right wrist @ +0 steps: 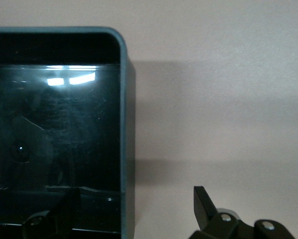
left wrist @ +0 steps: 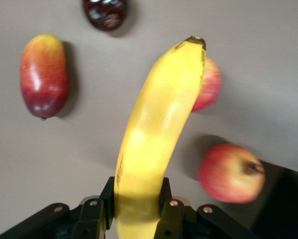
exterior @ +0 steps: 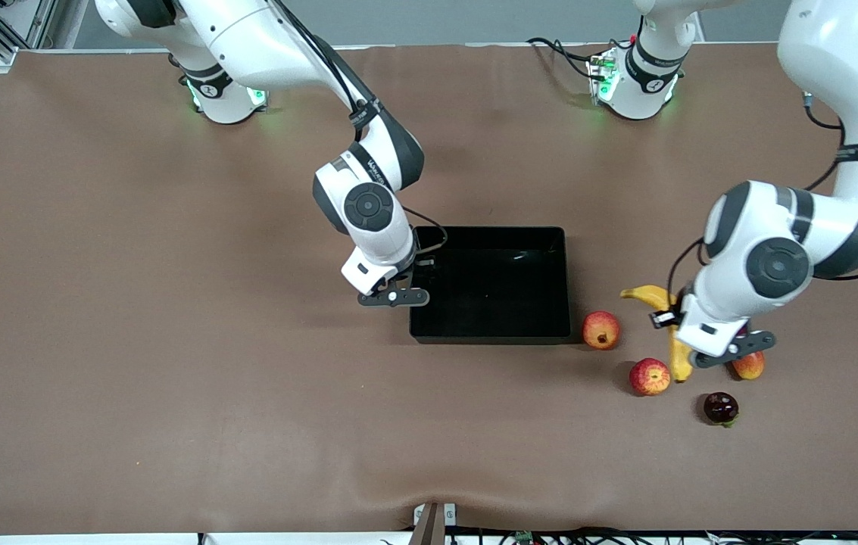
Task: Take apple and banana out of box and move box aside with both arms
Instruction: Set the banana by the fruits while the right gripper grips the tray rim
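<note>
Left gripper (left wrist: 136,211) grips the banana (left wrist: 156,129), seemingly lifted; right gripper (exterior: 393,297), fingers spread, straddles the box (exterior: 491,330) wall.

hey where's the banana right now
The banana is clamped in the left gripper, lifted over the loose fruit toward the left arm's end of the table, beside the black tray.

banana (left wrist: 156,134): yellow
apple (exterior: 650,376): red, yellow streaks
mango (left wrist: 44,75): red-yellow
tray (exterior: 491,331): glossy black
counter (exterior: 171,341): brown
</note>
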`<state>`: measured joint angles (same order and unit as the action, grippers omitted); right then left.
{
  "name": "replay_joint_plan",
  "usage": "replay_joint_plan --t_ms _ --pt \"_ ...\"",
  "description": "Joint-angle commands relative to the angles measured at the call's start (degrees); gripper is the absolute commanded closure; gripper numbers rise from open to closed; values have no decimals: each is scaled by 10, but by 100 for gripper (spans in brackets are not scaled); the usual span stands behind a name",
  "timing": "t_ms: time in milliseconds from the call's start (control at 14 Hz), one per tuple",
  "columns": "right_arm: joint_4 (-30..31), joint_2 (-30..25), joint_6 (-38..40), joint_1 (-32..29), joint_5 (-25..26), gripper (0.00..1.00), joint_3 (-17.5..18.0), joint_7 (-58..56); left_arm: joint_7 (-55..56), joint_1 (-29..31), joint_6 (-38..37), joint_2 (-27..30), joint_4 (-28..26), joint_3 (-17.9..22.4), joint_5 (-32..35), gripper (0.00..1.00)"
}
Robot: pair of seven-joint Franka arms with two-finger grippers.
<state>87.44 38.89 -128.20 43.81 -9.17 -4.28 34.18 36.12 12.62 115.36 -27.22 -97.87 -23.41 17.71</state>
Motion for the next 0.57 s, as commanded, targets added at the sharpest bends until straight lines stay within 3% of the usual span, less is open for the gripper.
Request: replay_joint_plan --t_ms 0,214,429,500 --pt "-17 24 -28 12 -9 0 -5 5 -2 28 38 0 -42 -6 14 100" --pt "-39 52 -42 22 -10 0 -5 5 -10 48 98 -17 -79 -4 48 100" --pt "-41 65 -42 28 -10 2 -5 24 -25 70 129 -44 -80 -4 75 100" --pt "-40 66 -41 28 -11 26 -5 23 -32 73 139 -53 -80 -4 75 100"
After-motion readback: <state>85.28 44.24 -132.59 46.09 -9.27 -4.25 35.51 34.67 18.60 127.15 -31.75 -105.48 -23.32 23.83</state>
